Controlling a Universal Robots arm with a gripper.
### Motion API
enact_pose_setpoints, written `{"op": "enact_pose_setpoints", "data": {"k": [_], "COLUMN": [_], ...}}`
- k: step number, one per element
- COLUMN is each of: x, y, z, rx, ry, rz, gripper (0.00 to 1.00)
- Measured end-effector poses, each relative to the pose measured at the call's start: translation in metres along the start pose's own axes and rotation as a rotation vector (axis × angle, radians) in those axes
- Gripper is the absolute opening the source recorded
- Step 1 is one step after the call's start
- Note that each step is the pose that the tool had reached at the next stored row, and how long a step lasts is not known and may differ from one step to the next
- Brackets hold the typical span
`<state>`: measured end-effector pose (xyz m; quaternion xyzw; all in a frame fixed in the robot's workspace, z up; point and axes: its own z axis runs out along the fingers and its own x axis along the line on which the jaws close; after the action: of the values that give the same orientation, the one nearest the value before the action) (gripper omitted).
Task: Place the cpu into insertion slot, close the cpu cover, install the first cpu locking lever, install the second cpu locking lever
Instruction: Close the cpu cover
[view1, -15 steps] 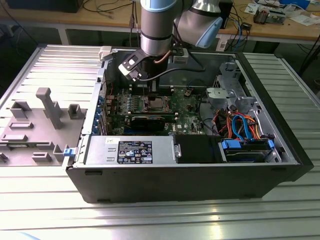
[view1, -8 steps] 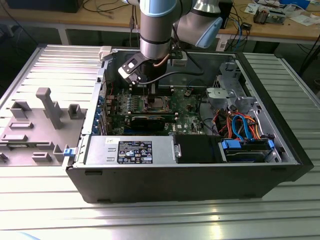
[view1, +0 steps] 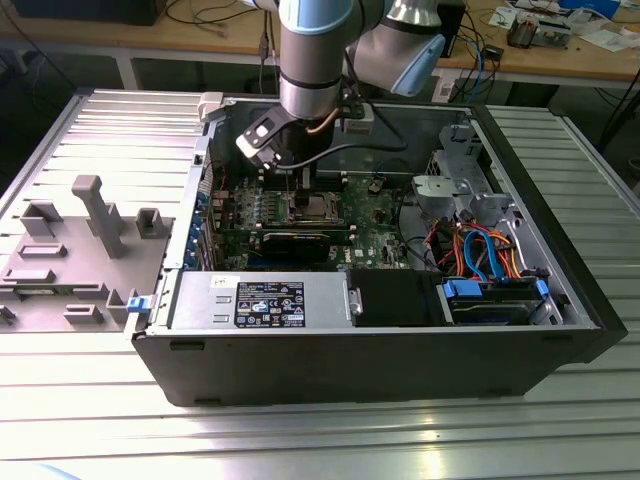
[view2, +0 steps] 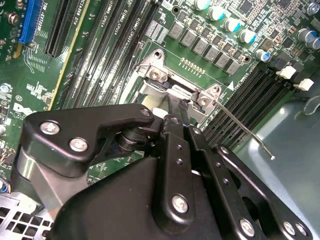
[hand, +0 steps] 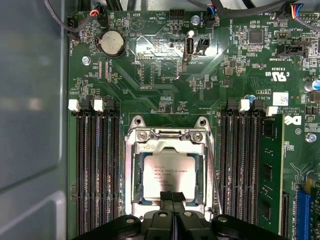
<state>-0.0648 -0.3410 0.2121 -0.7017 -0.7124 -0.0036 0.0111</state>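
**Over the socket: chip seated, cover down, lever free**

Inside the open computer case (view1: 370, 360), which fills the middle of the exterior view, the arm (view1: 315, 60) drops from 12 o'clock onto the motherboard (hand: 165, 90). A grey fixture tray (view1: 60, 270) lies at the case's 9 o'clock, right beside it.

The gripper (hand: 173, 196) hangs over the insertion slot (hand: 128, 165), which sits toward 10 o'clock from the case's middle in the exterior view. Its jaws are clenched together with nothing between them. The two tips lie side by side over the socket edge farthest from the cover's hinge; whether they press on metal cannot be told.

The cpu cover (hand: 172, 144) appears to lie flat on the slot. The cpu (hand: 169, 172) rests inside, its silver top showing through the cover's window. One locking lever (view2: 250, 132) stands free in the second wrist view, its bent end out over the case floor and not hooked under any catch.

By this reading, placing the chip is done and closing the cover is in hand or just finished. Neither lever looks latched. The work now calls for the cover to stay flat, and for the thin lever rod to be pushed down and tucked under its catch without the tips slipping off.
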Motion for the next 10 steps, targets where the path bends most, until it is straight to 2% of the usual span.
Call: {"op": "enact_pose_setpoints", "data": {"k": [10], "x": [-0.0001], "y": [-0.0009], "z": [0.0054], "rx": [0.0002], "ry": [-0.0001], "rz": [0.000], "gripper": [0.11]}}
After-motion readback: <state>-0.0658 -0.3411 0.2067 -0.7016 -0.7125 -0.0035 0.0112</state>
